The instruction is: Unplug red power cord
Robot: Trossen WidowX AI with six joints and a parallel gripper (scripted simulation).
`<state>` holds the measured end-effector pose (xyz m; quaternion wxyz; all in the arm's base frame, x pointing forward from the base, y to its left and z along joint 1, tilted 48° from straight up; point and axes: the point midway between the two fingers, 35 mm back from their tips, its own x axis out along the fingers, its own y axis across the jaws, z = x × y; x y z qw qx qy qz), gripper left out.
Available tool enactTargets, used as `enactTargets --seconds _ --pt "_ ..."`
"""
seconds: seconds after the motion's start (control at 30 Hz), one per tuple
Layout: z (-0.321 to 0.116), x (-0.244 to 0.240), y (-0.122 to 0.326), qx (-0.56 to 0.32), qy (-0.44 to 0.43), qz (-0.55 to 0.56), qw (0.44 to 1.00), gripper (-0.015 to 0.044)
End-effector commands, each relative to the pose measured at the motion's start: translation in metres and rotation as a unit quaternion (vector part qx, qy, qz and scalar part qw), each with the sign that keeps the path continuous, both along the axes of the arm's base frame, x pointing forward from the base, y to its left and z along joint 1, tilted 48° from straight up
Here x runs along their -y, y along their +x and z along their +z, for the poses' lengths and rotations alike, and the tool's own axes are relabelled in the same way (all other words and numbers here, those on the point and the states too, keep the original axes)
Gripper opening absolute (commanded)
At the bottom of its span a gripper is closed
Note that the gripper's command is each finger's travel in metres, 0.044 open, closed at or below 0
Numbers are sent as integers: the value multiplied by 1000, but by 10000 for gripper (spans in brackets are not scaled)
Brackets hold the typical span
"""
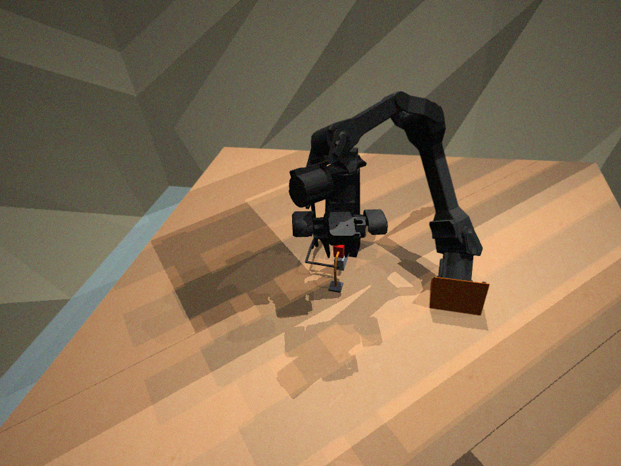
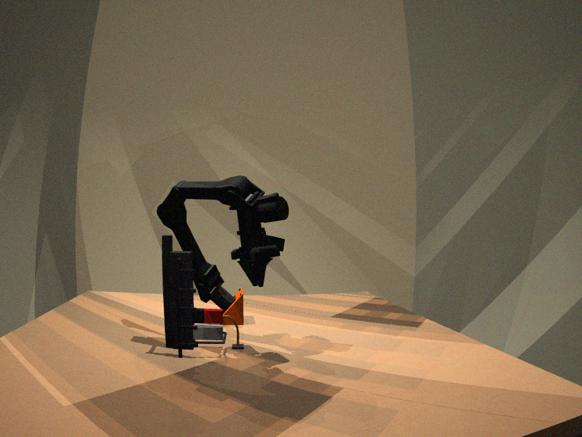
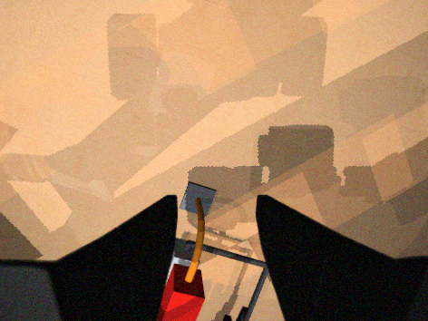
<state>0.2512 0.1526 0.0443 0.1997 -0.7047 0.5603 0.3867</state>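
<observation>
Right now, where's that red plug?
In the exterior view the red plug sits low in the black power strip, above a grey plug; the gripper hangs above it, untouching.

Arched arm, gripper pointing down, partly open, empty

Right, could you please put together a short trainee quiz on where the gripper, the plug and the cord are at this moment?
1. True or false: the gripper is clamped on the red plug.
2. Where does the far end of the orange cord sit? A: on a small grey pad on the table. B: between the gripper's fingers. C: on the arm's base.
3. Fill in: the red plug is seated in the tall black ___.

Key
1. False: the gripper hangs above the plug with its fingers apart and holds nothing.
2. A: the cord curves down to the grey pad.
3. power strip.
</observation>
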Motion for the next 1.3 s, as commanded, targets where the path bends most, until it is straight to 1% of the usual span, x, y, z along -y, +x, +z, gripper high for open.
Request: enactTargets --seconds 0.0,0.07,0.1,0.4,1.27 --pt "3 60 19 75 -44 -108 990 160" --pt "5 81 23 101 -59 -145 982 160" --pt "5 84 23 104 -61 -150 981 160" --pt "7 85 23 104 -61 -150 981 160" --pt "35 111 22 104 -62 -149 981 160"
